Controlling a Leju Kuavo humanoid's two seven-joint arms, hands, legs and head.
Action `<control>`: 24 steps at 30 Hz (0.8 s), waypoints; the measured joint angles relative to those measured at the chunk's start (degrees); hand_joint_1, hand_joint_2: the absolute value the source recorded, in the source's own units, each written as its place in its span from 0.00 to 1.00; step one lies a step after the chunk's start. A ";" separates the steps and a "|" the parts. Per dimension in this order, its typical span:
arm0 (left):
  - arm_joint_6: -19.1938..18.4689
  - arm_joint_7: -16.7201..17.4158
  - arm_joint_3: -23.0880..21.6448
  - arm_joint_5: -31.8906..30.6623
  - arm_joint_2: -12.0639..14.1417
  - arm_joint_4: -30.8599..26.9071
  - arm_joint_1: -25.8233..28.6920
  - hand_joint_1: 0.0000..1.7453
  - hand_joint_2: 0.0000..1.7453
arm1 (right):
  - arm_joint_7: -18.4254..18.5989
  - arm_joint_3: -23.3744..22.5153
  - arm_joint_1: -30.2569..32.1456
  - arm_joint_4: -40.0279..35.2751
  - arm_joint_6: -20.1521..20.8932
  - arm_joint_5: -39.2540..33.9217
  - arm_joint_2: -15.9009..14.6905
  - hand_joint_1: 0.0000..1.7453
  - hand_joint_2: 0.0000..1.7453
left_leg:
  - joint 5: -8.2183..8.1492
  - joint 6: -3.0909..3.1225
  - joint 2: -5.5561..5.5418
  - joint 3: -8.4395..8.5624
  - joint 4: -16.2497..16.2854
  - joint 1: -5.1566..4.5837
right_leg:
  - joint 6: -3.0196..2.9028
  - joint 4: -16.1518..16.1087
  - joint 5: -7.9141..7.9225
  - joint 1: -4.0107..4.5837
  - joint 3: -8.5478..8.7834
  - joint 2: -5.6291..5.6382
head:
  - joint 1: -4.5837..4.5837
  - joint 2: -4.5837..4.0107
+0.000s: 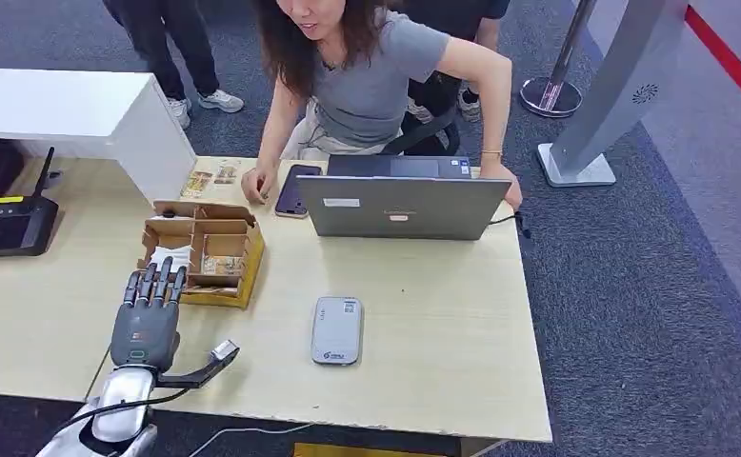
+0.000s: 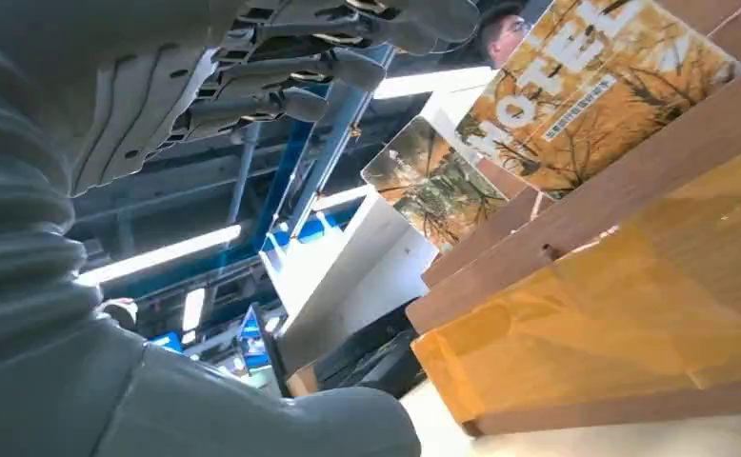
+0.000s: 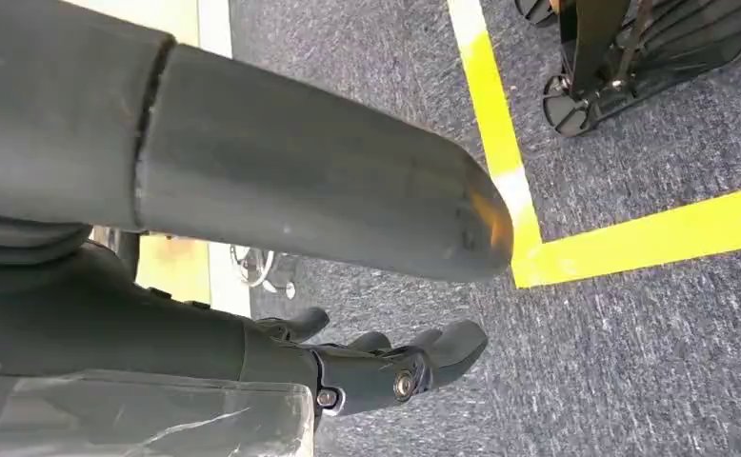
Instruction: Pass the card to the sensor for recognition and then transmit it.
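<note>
My left hand (image 1: pixel 148 309) lies over the table with its fingers stretched out towards a small cardboard box (image 1: pixel 205 249), the fingertips just at the box's near edge. It holds nothing. In the left wrist view the hand (image 2: pixel 33 190) faces the box's wooden wall (image 2: pixel 614 286), and hotel cards (image 2: pixel 586 86) printed with yellow trees stand up out of it. The grey card sensor (image 1: pixel 336 329) lies flat on the table to the right of the hand. My right hand (image 3: pixel 386 367) hangs over grey carpet, fingers apart and holding nothing.
A person sits behind the table at a grey laptop (image 1: pixel 400 205), one hand near a dark phone (image 1: pixel 295 190) and loose cards (image 1: pixel 210 179). A black device (image 1: pixel 5 224) sits at the far left, a white box (image 1: pixel 81 109) behind it. Yellow floor lines (image 3: pixel 633 243) mark the carpet.
</note>
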 joint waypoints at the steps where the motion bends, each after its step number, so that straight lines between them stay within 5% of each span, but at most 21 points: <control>1: 0.31 -0.20 0.00 0.00 0.13 0.09 0.00 0.00 1.00 | -0.16 0.00 -0.01 0.00 0.16 0.00 0.00 0.00 0.00 | 0.00 0.00 0.00 0.00 0.00 0.00 | 0.00 0.00 0.00 0.00 0.00 0.00 | -0.02 -0.02; 24: 4.68 -3.04 -0.26 0.00 1.09 2.21 -1.54 0.00 1.00 | -0.37 0.13 0.12 0.00 0.79 1.03 -0.31 0.00 0.00 | 0.00 0.00 0.00 0.01 0.00 0.00 | 0.00 0.00 0.00 0.00 0.00 0.00 | 0.00 -0.02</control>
